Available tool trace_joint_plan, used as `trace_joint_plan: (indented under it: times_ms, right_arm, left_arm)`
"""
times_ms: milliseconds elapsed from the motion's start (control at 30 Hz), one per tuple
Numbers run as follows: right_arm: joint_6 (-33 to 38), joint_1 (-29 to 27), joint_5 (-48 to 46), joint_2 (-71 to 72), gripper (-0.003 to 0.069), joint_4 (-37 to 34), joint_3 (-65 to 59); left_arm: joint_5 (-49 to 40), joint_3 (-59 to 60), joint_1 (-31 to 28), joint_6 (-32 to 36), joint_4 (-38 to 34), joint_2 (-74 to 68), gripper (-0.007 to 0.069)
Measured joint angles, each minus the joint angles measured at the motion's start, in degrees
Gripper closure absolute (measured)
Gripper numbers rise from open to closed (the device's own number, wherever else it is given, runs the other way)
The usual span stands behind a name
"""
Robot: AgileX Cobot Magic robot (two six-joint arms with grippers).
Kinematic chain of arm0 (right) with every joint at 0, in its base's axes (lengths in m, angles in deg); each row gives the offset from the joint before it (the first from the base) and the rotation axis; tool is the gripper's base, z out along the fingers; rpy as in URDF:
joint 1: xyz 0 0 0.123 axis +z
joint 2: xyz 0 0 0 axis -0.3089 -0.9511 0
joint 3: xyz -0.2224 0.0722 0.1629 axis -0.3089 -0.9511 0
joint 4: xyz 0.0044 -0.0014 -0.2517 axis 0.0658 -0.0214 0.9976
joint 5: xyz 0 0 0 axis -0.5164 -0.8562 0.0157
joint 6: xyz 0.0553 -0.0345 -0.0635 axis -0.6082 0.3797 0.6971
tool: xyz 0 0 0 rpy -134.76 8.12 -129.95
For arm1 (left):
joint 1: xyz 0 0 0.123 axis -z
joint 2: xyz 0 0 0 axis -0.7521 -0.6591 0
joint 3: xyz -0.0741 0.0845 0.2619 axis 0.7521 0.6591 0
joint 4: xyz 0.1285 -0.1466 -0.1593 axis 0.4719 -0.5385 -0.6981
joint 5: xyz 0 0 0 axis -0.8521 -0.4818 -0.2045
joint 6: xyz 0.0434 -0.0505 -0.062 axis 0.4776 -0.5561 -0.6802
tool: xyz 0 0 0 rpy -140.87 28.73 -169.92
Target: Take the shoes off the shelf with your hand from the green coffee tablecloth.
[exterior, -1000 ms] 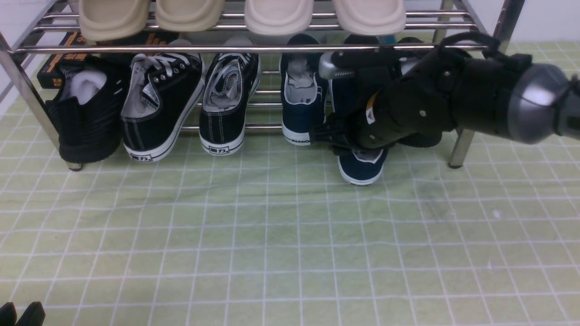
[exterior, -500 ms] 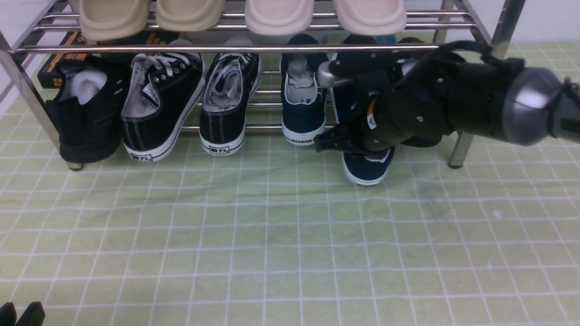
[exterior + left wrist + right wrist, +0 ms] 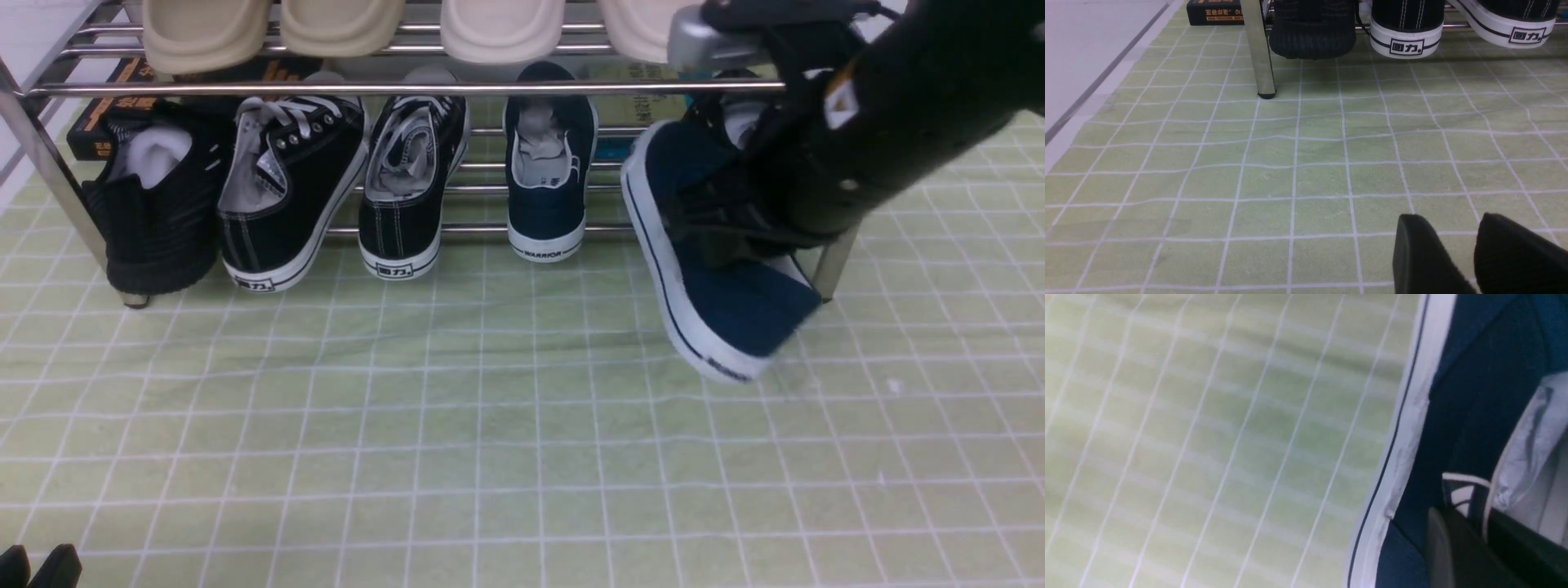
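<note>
A green cloth [image 3: 490, 425] is spread under the rack [image 3: 408, 86]. One navy shoe [image 3: 718, 310] is held tilted before the rack, sole turned left, its collar pinched by the right claw [image 3: 722, 233]. Its mate [image 3: 545, 188] is seen on the lower tier. The left claw [image 3: 1447, 228] is slightly parted and empty.

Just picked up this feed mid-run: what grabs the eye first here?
The right claw grips a navy slip-on by its collar, holding it steeply tilted in front of the right end of the shelf. Its mate sits on the lower tier beside the black sneakers. The left claw, empty, is at the near left corner over the green cloth.
</note>
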Motion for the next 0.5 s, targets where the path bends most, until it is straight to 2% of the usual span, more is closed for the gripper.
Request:
trace_joint_plan:
  times_ms: [133,233,300,333,500]
  right_arm:
    - [4.8,0.14,-5.97,3.74,0.061,-6.07,-1.53]
    - [6.07,2.16,-7.1,7.57,0.061,-8.2,-5.69]
    - [5.39,5.63,-5.52,10.32,0.061,-8.96,-9.69]
    - [5.39,5.63,-5.52,10.46,0.061,-8.96,-10.02]
    - [-1.02,13.69,1.58,9.21,0.061,-6.95,-14.15]
  left_arm:
    - [0.0,0.0,0.0,0.0,0.0,0.0,0.0383]
    - [0.0,0.0,0.0,0.0,0.0,0.0,0.0383]
    - [0.0,0.0,0.0,0.0,0.0,0.0,0.0383]
    - [0.0,0.0,0.0,0.0,0.0,0.0,0.0383]
    - [0.0,0.0,0.0,0.04,0.0,0.0,0.0383]
